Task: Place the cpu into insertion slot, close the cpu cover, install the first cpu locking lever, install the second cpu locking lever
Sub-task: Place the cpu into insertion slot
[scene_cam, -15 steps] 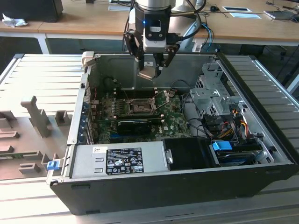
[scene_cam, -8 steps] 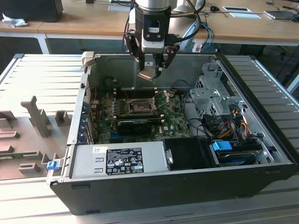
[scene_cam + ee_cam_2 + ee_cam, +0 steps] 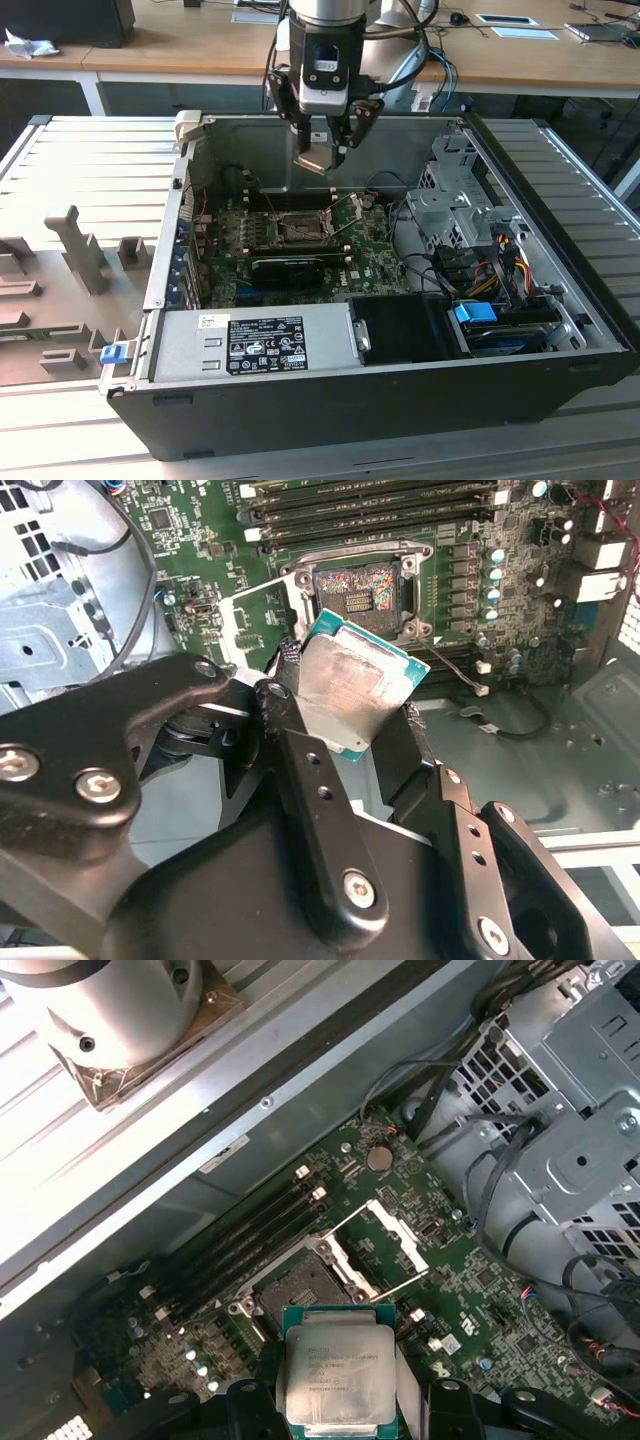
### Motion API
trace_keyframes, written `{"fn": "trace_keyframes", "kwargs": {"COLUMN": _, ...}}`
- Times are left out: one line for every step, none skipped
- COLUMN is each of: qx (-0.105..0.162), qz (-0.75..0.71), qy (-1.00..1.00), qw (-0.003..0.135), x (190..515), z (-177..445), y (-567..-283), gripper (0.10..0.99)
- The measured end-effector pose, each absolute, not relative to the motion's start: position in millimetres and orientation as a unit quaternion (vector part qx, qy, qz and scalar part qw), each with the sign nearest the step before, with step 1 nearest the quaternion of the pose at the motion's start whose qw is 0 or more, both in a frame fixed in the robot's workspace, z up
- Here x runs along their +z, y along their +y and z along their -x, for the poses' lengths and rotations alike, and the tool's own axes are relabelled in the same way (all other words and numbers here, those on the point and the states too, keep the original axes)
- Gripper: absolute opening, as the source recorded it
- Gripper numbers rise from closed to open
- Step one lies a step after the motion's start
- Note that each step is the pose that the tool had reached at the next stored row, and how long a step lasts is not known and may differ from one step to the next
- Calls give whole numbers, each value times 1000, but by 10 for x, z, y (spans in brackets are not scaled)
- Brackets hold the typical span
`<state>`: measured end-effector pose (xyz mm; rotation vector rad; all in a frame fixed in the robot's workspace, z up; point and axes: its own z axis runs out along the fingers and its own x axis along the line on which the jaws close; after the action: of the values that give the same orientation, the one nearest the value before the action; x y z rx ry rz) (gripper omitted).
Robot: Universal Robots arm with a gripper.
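Pinching the cpu [image 3: 350,685] by two opposite edges, the gripper [image 3: 345,718] has its fingers [image 3: 295,760] pressed in on the chip, whose pale metal face shows in both wrist views. In the exterior view the gripper hangs over the open computer case [image 3: 400,405], and the chip appears tilted and well apart from the board.

The insertion slot [image 3: 300,228] lies at about six o'clock from the gripper in that view, its dark centre bare. The cpu cover [image 3: 404,1232] stands swung up off the socket. In the exterior view it is at about three o'clock of the socket, on the side toward the drive cage [image 3: 455,200]. Farther out, at six o'clock of the socket, sits the power supply box [image 3: 260,345].

The step in hand looks to be the first one, placing the chip, and none of the closing work shows as done. Seating the chip would call for levelling it, squaring its edges with the socket's silvery rim and centring it over the bare middle. It would also need a gentle touch, since the contacts there likely bend easily.
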<state>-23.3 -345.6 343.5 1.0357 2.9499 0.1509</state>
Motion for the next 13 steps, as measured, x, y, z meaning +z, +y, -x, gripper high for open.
{"fn": "trace_keyframes", "kwargs": {"qx": 48, "qz": -333, "qy": 942, "qw": 6, "x": 3433, "z": 233, "y": -3456, "gripper": 533}}
{"fn": "trace_keyframes", "kwargs": {"qx": 48, "qz": -335, "qy": 941, "qw": 6, "x": 3431, "z": 233, "y": -3457, "gripper": 533}}
{"fn": "trace_keyframes", "kwargs": {"qx": 49, "qz": -336, "qy": 941, "qw": 6, "x": 3430, "z": 233, "y": -3456, "gripper": 533}}
{"fn": "trace_keyframes", "kwargs": {"qx": 49, "qz": -338, "qy": 940, "qw": 6, "x": 3427, "z": 233, "y": -3456, "gripper": 533}}
{"fn": "trace_keyframes", "kwargs": {"qx": 49, "qz": -339, "qy": 939, "qw": 6, "x": 3425, "z": 233, "y": -3456, "gripper": 533}}
{"fn": "trace_keyframes", "kwargs": {"qx": 49, "qz": -342, "qy": 938, "qw": 6, "x": 3422, "z": 233, "y": -3456, "gripper": 533}}
{"fn": "trace_keyframes", "kwargs": {"qx": 49, "qz": -344, "qy": 938, "qw": 6, "x": 3419, "z": 233, "y": -3456, "gripper": 533}}
{"fn": "trace_keyframes", "kwargs": {"qx": 50, "qz": -345, "qy": 937, "qw": 6, "x": 3417, "z": 233, "y": -3456, "gripper": 533}}
{"fn": "trace_keyframes", "kwargs": {"qx": 50, "qz": -348, "qy": 936, "qw": 6, "x": 3413, "z": 233, "y": -3456, "gripper": 533}}
{"fn": "trace_keyframes", "kwargs": {"qx": 50, "qz": -350, "qy": 936, "qw": 6, "x": 3411, "z": 233, "y": -3456, "gripper": 533}}
{"fn": "trace_keyframes", "kwargs": {"qx": 50, "qz": -352, "qy": 935, "qw": 6, "x": 3408, "z": 233, "y": -3456, "gripper": 533}}
{"fn": "trace_keyframes", "kwargs": {"qx": 50, "qz": -353, "qy": 934, "qw": 6, "x": 3406, "z": 233, "y": -3456, "gripper": 533}}
{"fn": "trace_keyframes", "kwargs": {"qx": 51, "qz": -355, "qy": 933, "qw": 6, "x": 3403, "z": 233, "y": -3456, "gripper": 533}}
